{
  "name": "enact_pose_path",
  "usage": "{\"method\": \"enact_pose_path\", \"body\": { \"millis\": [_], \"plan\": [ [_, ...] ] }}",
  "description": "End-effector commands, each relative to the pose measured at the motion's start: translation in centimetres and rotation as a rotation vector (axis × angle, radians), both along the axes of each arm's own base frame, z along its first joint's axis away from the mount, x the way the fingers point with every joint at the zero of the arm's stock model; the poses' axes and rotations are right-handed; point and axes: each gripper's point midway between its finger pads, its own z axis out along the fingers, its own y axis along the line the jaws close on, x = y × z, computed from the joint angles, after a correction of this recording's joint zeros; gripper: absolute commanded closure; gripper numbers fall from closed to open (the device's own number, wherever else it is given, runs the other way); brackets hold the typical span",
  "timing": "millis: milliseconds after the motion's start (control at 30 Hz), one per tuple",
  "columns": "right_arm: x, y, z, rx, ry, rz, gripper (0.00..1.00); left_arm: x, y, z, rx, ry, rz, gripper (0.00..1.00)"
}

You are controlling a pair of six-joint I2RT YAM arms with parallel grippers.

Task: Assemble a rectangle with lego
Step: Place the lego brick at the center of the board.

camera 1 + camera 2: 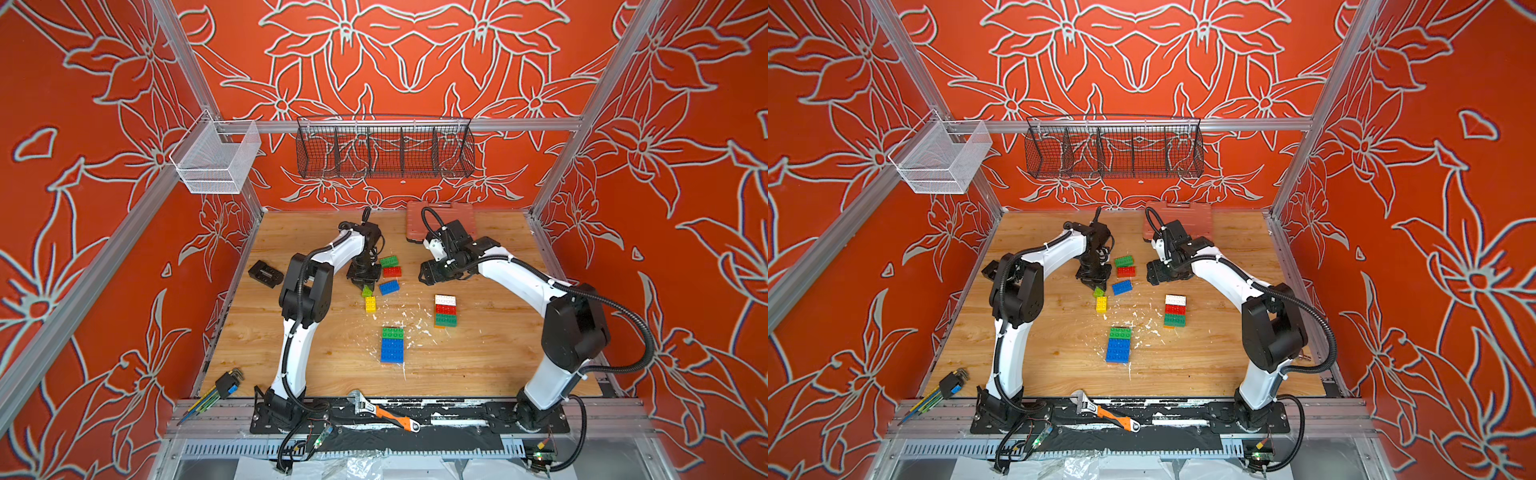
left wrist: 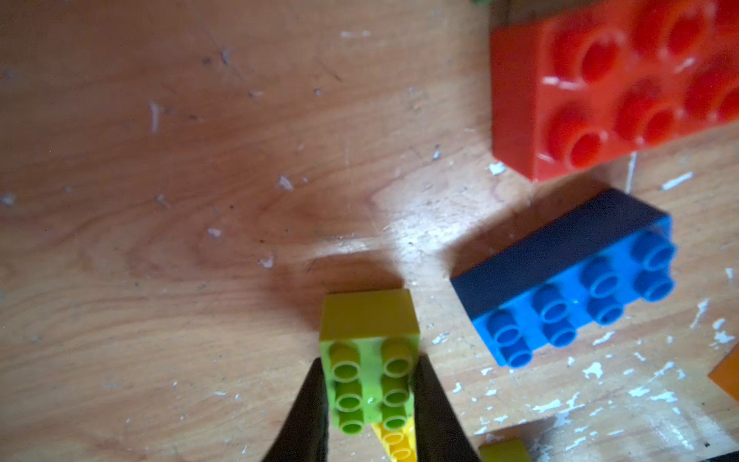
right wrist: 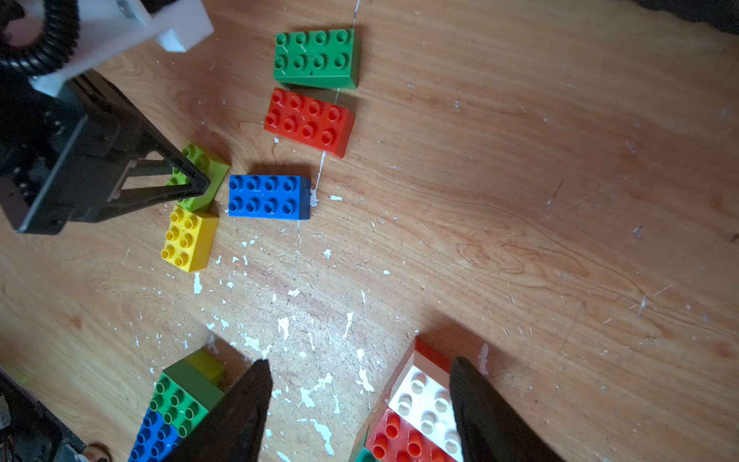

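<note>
Clamping one lime brick (image 2: 370,380), left hand (image 2: 370,362).

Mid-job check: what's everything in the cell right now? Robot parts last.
lime brick: 1, lime, in left pincer, beside yellow brick
yellow brick: 1, yellow, table middle
green brick, red brick, blue brick: 1 each, loose, in a line, table middle
green-and-blue block: 1, front middle
white-red-green stack: 1, orange edge beneath, right of middle
case: 1, salmon-pink, table back
wire basket: 1, black, back rail
mesh basket: 1, white, left rail
black block: 1, black, left table edge
hex keys: 1 set, front left corner
wrench: 1, orange handle, front rail
table: 1, wood
left pincer: shut on lime brick
right pincer: open, empty, over the table
</note>
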Motion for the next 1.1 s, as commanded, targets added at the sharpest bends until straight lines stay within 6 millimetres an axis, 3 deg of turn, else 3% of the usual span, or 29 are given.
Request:
{"method": "enact_pose_path", "body": {
  "millis": [0,467,600,800,933,1067],
  "plan": [
    [-0.2,0.0,0.4,-0.026,-0.008,0.012,0.27,-0.3,-0.1,1.0,0.01,0.0,-0.045,0.75],
    [0.0,0.9,0.6,-0.038,-0.012,0.035,0.27,-0.7,-0.8,0.2,0.01,0.013,-0.106,0.71],
    [0.0,1.1,0.6,-0.042,-0.01,0.042,0.27,-0.7,-0.5,0.1,0.028,0.012,-0.1,0.63],
    [-0.1,1.4,0.9,-0.042,-0.014,0.052,0.27,-0.1,-0.4,1.9,0.025,-0.042,-0.087,0.41],
    [-0.3,1.3,1.1,-0.04,-0.021,0.053,0.27,-0.9,-0.4,3.7,0.017,-0.061,-0.067,0.4],
    [-0.5,1.2,1.4,-0.039,-0.033,0.049,0.27,-3.2,-0.9,4.3,0.011,-0.052,-0.039,0.42]
  ]
}}
